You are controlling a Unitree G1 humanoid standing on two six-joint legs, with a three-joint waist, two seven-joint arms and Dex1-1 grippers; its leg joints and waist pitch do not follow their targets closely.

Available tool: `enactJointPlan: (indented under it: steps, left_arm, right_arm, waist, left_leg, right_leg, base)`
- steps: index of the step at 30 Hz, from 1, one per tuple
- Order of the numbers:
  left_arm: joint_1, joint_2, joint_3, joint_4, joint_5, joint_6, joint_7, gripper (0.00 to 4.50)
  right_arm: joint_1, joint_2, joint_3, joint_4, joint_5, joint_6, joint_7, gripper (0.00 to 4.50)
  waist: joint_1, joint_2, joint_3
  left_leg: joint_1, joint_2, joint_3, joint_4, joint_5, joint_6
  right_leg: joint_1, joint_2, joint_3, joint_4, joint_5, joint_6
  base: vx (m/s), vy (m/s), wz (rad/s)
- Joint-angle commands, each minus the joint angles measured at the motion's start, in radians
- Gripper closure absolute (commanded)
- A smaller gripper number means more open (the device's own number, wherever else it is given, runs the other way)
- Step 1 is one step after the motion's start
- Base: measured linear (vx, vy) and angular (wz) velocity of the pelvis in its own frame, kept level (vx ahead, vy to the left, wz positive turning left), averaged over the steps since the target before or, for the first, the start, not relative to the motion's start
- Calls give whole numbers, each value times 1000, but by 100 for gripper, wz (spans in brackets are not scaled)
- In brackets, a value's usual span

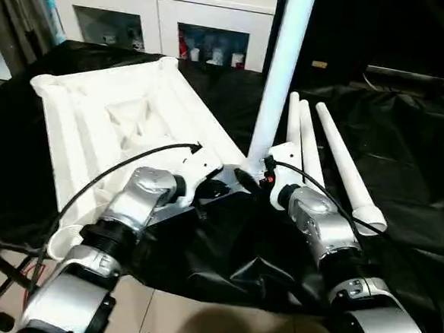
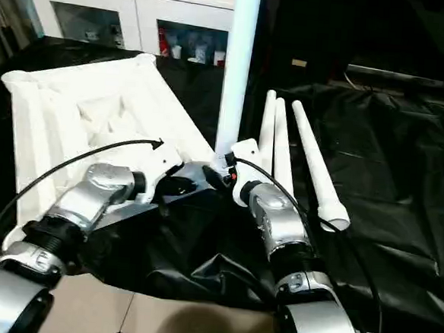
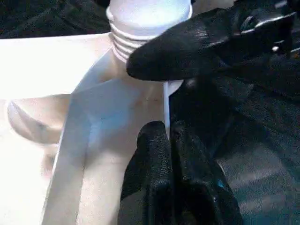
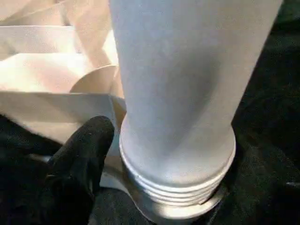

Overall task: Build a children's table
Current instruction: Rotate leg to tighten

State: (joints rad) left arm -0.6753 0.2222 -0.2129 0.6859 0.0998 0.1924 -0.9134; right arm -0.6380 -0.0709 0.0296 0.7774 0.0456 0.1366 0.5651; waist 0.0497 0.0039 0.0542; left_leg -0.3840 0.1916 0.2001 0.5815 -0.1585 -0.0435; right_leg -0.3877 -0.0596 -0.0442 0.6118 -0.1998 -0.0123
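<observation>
White plastic leg standing upright in a corner socket of the upturned table top, both grippers at its base.

The large white plastic rectangular table top (image 1: 126, 122) lies ribbed underside up on the glossy, wrinkled black sheet (image 1: 406, 149), near its left edge, with rounded sockets at the corners. A long smooth round white tube leg (image 1: 282, 72) stands upright in the socket at the top's near right corner, its ridged threaded end (image 4: 176, 187) showing at the socket mouth. The left gripper (image 3: 168, 136) has its two black fingers closed on the top's thin rim. The right gripper (image 2: 220, 169) stands wide apart around the leg's base; whether it touches the leg is unclear. Three more tapered white tube legs (image 1: 322, 154) lie side by side on the sheet just right of the upright one. A white cabinet with glass doors (image 1: 164, 18) stands behind.
</observation>
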Motion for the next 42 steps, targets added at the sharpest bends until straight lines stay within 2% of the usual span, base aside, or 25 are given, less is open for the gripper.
enactJointPlan:
  steps: [1,3,4,7,9,11,12,16,18,20,26,28,29,31,32,33,35,36,40,42]
  left_arm:
    - [-15,-32,-46,-90,-57,-66,-83,450]
    - [-6,-6,-47,-96,-64,-83,-133,450]
    - [-6,-6,-47,-96,-64,-83,-133,450]
    - [7,32,-45,-112,-84,-86,-214,450]
    - [16,65,-46,-117,-90,-87,-275,450]
    - [22,88,-47,-116,-95,-89,-315,450]
    - [24,98,-48,-114,-96,-95,-331,450]
    - [25,126,-53,-107,-94,-106,-357,450]
    - [26,139,-48,-109,-101,-101,-382,450]
    - [29,148,-48,-118,-111,-92,-407,450]
    - [34,151,-54,-127,-117,-90,-420,450]
    - [30,139,-50,-118,-110,-98,-394,450]
    - [25,127,-45,-110,-104,-99,-365,450]
    - [14,106,-34,-95,-95,-95,-313,450]
    - [7,94,-29,-85,-89,-92,-282,450]
    - [-5,75,-21,-67,-81,-82,-225,450]
    - [-22,51,-13,-44,-67,-70,-157,450]
    - [-35,33,-5,-26,-59,-64,-106,450]
    - [-78,-38,16,19,-35,-24,71,450]
    - [-93,-69,26,34,-28,-20,141,450]
  right_arm:
    - [26,37,112,-12,14,21,148,58]
    - [35,-1,118,-36,14,15,206,58]
    - [35,-1,118,-36,14,15,206,58]
    - [50,-55,118,-81,32,22,293,58]
    - [67,-98,116,-125,38,23,361,58]
    - [84,-134,115,-158,46,28,412,58]
    - [90,-147,116,-170,51,34,432,58]
    - [108,-176,123,-210,63,52,482,58]
    - [125,-195,130,-250,80,77,519,84]
    - [136,-206,135,-277,93,98,547,91]
    - [147,-202,143,-289,95,116,554,141]
    - [149,-188,145,-282,95,116,534,150]
    - [147,-171,142,-267,89,114,501,167]
    - [139,-140,134,-233,70,102,426,169]
    - [129,-122,126,-204,57,92,374,171]
    - [107,-89,110,-149,39,84,283,174]
    - [83,-56,98,-92,21,69,192,174]
    - [66,-33,88,-55,15,64,132,174]
    - [-1,52,38,68,12,65,-94,175]
    - [-31,84,24,113,4,64,-181,175]
  waist:
    - [4,5,-68]
    - [6,6,-69]
    - [10,10,-71]
    - [18,10,-71]
    - [30,9,-70]
    - [32,6,-68]
    - [37,8,-68]
    - [40,7,-67]
    - [41,7,-66]
    - [44,6,-67]
    - [42,8,-67]
    - [42,5,-67]
    - [41,8,-68]
    - [40,8,-68]
    - [34,6,-66]
    - [31,9,-66]
    - [18,7,-64]
    - [14,8,-62]
    - [2,7,-64]
    - [4,8,-65]
  left_leg:
    - [23,46,-26,-65,-218,23]
    - [24,47,-26,-64,-203,33]
    - [25,47,-24,-61,-199,36]
    - [28,50,-21,-60,-198,40]
    - [27,52,-21,-61,-206,40]
    - [27,52,-20,-63,-210,37]
    - [29,52,-20,-62,-215,33]
    - [31,53,-21,-65,-233,20]
    - [30,52,-22,-65,-235,15]
    - [29,52,-22,-66,-227,18]
    - [29,51,-22,-64,-224,15]
    - [28,51,-22,-64,-222,14]
    - [27,52,-22,-64,-222,14]
    - [29,52,-22,-64,-226,9]
    - [28,49,-24,-65,-238,-2]
    - [29,49,-25,-67,-244,-11]
    - [30,46,-28,-70,-276,-33]
    - [33,46,-27,-70,-290,-34]
    - [31,43,-27,-68,-270,-35]
    - [31,43,-27,-66,-260,-28]
  right_leg:
    - [38,-84,44,-69,-89,-238]
    - [39,-83,42,-66,-58,-248]
    - [39,-81,41,-64,-41,-253]
    - [38,-80,40,-61,-20,-263]
    - [38,-82,40,-61,-42,-256]
    - [36,-81,40,-63,-57,-254]
    - [35,-83,42,-63,-71,-251]
    - [32,-83,42,-66,-107,-244]
    - [33,-83,42,-67,-117,-241]
    - [34,-83,42,-66,-115,-235]
    - [33,-85,41,-66,-113,-244]
    - [34,-85,41,-66,-111,-244]
    - [32,-86,42,-65,-109,-246]
    - [31,-86,41,-66,-114,-246]
    - [31,-87,42,-68,-133,-244]
    - [28,-88,43,-69,-147,-242]
    - [30,-87,43,-74,-209,-231]
    - [26,-87,44,-78,-222,-226]
    - [27,-85,45,-77,-208,-227]
    - [29,-86,46,-79,-197,-226]
  base:
    - [0,0,0]
    - [0,0,0]
    - [0,0,0]
    - [0,0,0]
    - [0,0,0]
    - [0,0,0]
    - [0,0,0]
    - [0,0,0]
    - [0,0,0]
    - [0,0,0]
    - [0,0,0]
    - [0,0,0]
    - [0,0,0]
    - [0,0,0]
    - [0,0,0]
    - [0,0,0]
    - [0,0,0]
    - [0,0,0]
    - [0,0,0]
    - [0,0,0]
